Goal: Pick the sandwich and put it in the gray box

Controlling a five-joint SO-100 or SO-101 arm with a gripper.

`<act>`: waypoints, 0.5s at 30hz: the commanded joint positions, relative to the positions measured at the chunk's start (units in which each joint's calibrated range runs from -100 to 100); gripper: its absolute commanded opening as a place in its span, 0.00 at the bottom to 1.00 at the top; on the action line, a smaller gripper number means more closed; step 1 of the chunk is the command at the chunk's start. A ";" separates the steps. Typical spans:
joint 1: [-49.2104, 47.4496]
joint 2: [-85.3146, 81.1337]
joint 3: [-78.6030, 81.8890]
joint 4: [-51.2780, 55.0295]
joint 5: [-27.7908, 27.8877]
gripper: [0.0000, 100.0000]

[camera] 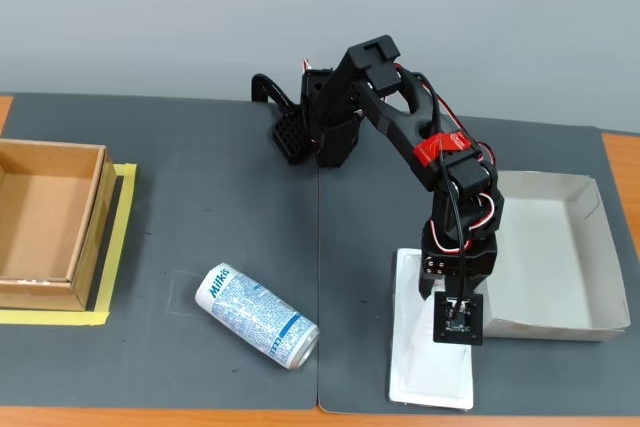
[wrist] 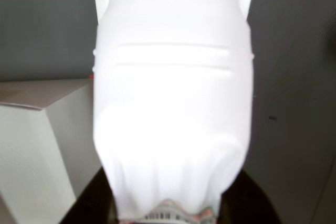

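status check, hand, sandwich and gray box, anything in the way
Hand down over the sandwich, grip not confirmed. Sandwich on the mat beside the gray box, not in it. Milkis can lies clear to the left in the fixed view.

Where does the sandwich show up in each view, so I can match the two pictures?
Wrist view: the sandwich fills the middle, top to bottom, overexposed white, its printed label at the bottom edge.
Fixed view: the sandwich lies on the dark mat at lower right, under the claw, just left of the gray box.
Shared landmark: the gray box, seen in the wrist view at lower left.
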 commanded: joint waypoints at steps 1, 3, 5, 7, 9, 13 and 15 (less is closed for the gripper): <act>0.49 -1.69 -0.74 -0.11 -0.16 0.07; 0.49 -1.86 -0.74 -0.02 0.05 0.07; 0.49 -3.47 -0.92 0.93 0.15 0.07; 0.49 -5.67 -1.02 2.50 0.26 0.07; 0.49 -7.88 -1.02 4.06 0.26 0.07; 0.49 -11.95 -1.11 7.96 0.94 0.07; 0.49 -13.64 -1.11 9.61 1.25 0.07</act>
